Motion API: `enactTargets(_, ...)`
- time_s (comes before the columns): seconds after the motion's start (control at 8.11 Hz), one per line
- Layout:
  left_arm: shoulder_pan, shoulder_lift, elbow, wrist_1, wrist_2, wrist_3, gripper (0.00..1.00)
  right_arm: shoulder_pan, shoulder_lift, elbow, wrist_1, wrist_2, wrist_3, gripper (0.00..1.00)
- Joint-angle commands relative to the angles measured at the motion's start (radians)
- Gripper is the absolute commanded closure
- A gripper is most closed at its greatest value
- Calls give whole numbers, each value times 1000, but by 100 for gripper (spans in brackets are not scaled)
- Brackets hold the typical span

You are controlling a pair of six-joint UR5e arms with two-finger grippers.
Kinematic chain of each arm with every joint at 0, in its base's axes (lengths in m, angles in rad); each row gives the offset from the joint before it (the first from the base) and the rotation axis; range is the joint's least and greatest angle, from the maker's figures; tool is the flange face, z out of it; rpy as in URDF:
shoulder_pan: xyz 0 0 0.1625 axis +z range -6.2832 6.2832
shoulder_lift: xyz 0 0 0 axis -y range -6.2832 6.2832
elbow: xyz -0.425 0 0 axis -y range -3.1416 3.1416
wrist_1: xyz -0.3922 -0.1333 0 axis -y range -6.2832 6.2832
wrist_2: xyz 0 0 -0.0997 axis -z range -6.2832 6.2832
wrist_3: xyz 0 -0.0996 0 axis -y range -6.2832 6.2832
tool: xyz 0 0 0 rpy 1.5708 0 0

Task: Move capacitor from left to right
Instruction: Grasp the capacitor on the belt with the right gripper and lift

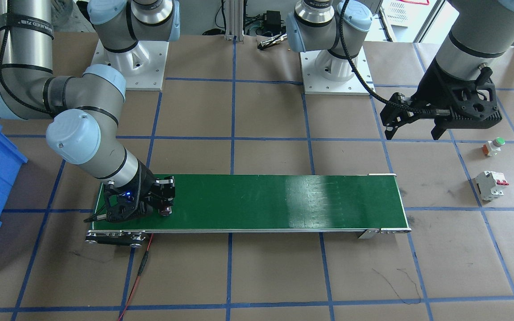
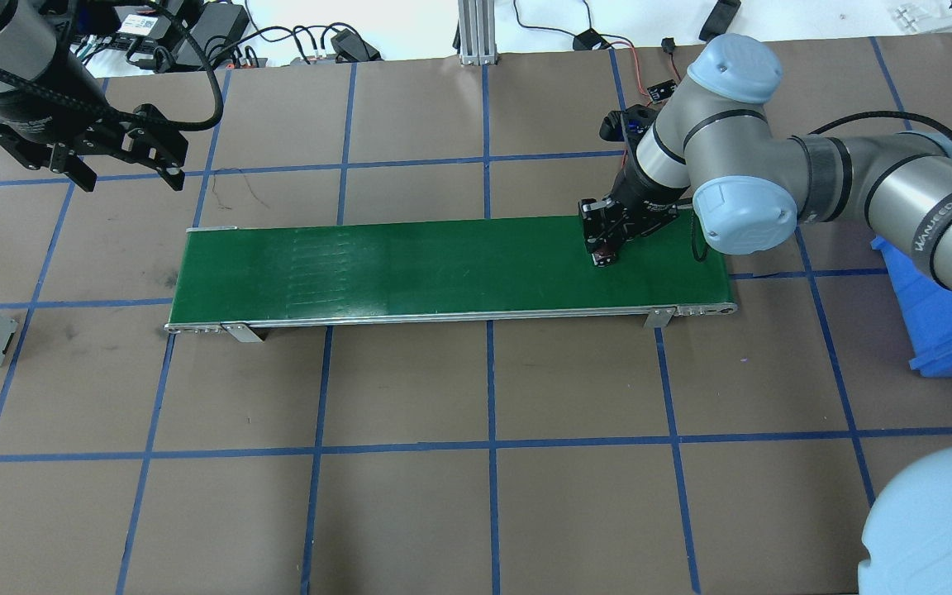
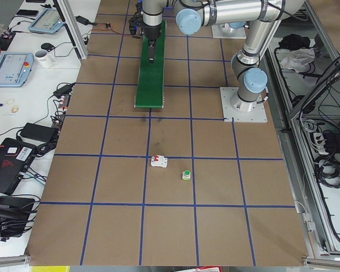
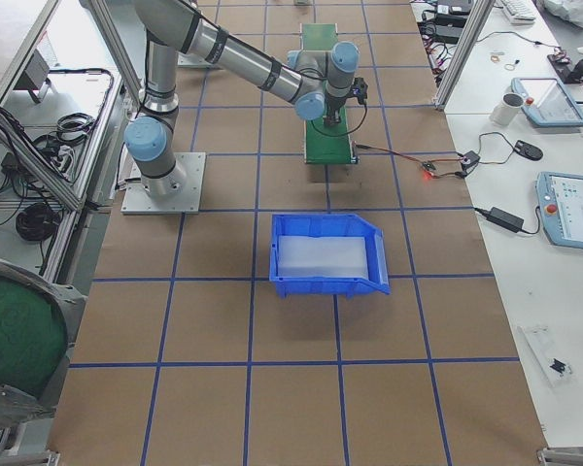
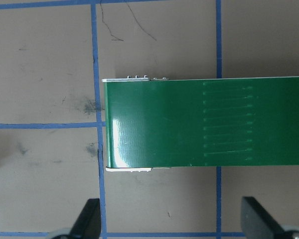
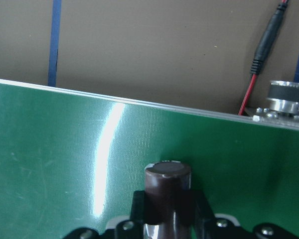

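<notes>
While low over the belt (image 1: 261, 200), right gripper (image 2: 605, 254) tight around capacitor (image 6: 167, 185); left gripper (image 2: 130, 175) agape, empty.

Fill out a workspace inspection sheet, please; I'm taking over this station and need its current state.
Surface: brown paper table with blue tape grid, green belt across it.
Job's things: capacitor at the belt's end on the robot's right.
Clutter: breaker, push button, blue bin.
Grippers: right gripper shut on the capacitor; left gripper open, empty.
Cables: red-black wire by the belt.
Surroundings: side bench with a tablet.
</notes>
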Motion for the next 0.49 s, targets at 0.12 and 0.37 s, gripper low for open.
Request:
enactTargets(0.12, 0, 0, 2, 1, 1, 0, 0, -19, -84, -80, 168, -96, 1, 100)
enactTargets(0.37, 0, 0, 2, 1, 1, 3, 0, -76, -143, -158, 296, -259, -11, 100)
